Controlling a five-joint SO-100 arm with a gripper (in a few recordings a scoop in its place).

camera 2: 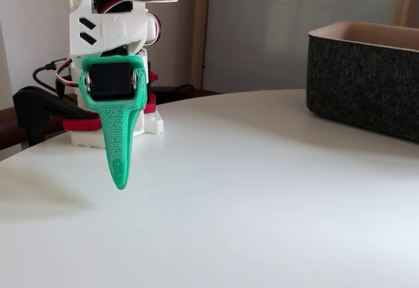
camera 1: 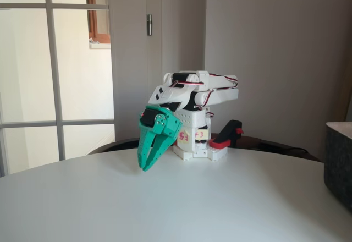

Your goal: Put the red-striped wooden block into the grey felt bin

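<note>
Your green plastic two-finger pincer (camera 1: 147, 166) hangs with its tips pointing down at the round white worktop (camera 1: 165, 203), just above the surface and not touching it in either fixed view. In a fixed view its two tapered fingers (camera 1: 144, 151) lie close together with only a thin slit between them and meet at the tips, so the pincer reads as clenched, and nothing sits between the fingers. In the other fixed view you see the pincer (camera 2: 120, 182) edge-on as a single narrow green blade with a black servo block at its top, so the gap cannot be judged from there. Behind the pincer sits the folded white arm (camera 1: 195, 91), its upper link lying roughly level over the base, with red, black and white servo wires looping along the top. The white base (camera 1: 195, 143) stands on the worktop directly behind the pincer, carrying a pale label with red handwriting, and a black-and-red clamp (camera 1: 228, 135) grips the worktop edge just beside the base. The large dark charcoal-grey felt bin (camera 2: 363, 82) with its paler rim stands on the worktop well apart from the pincer, toward the right edge in both fixed views; in a fixed view you catch just a dark slice of it (camera 1: 338, 165). From these angles you cannot see down into the bin. Beyond the arm are a white glazed door (camera 1: 55, 71) and a plain grey wall (camera 1: 275, 55).
</note>
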